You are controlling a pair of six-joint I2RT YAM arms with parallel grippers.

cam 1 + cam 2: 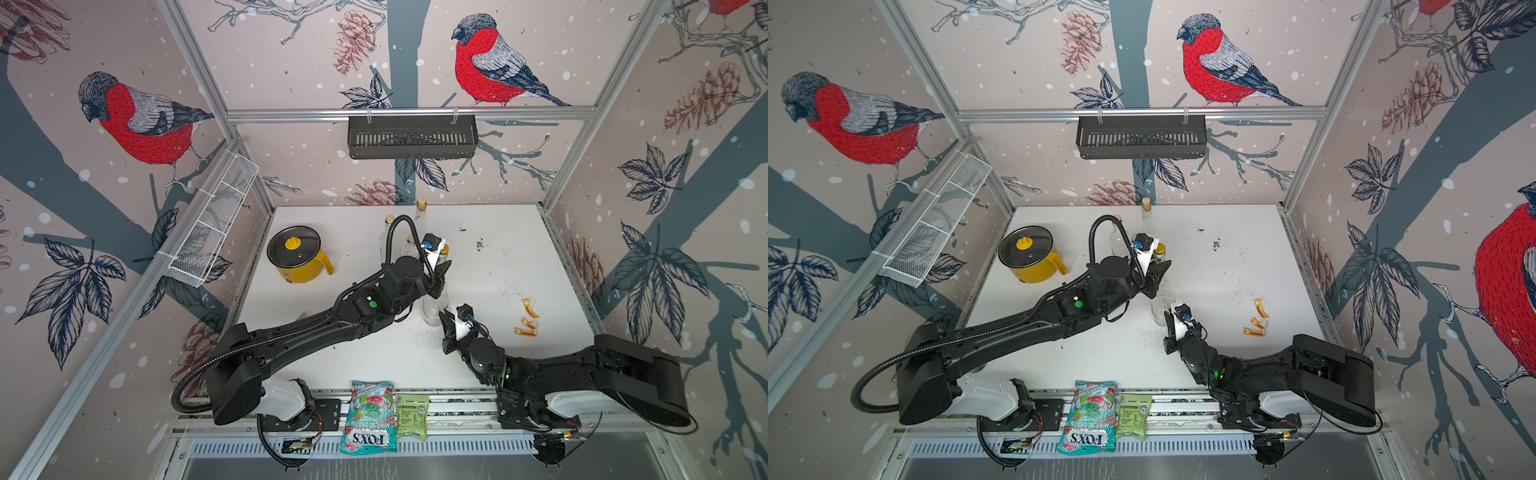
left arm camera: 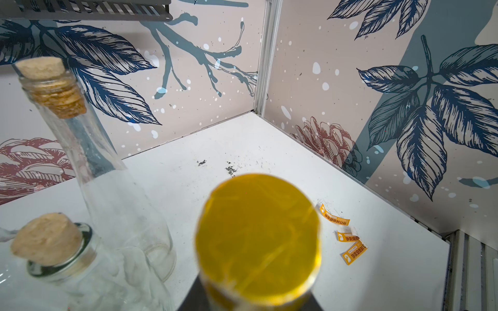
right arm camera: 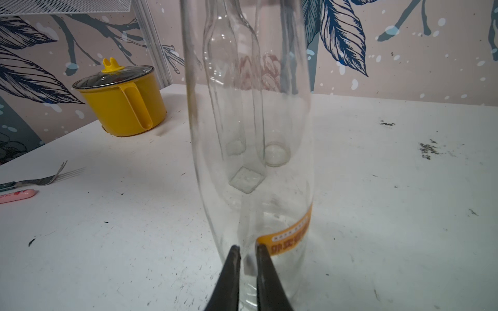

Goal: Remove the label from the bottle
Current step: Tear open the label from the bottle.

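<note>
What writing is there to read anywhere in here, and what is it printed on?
"FOX'S": on the candy bag, upside down in both top views.
"MINT BLOSSOM": same bag.
Print on the green packet: too small to read.
Chinese characters on the orange label of the bottle and on the loose orange strips: too blurred.

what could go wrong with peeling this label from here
The right hand seems to pinch only the tip of the label, so it may tear or slip free. The left hand holds the bottle only at its neck; a hard pull could swing it into the corked bottles nearby.
</note>
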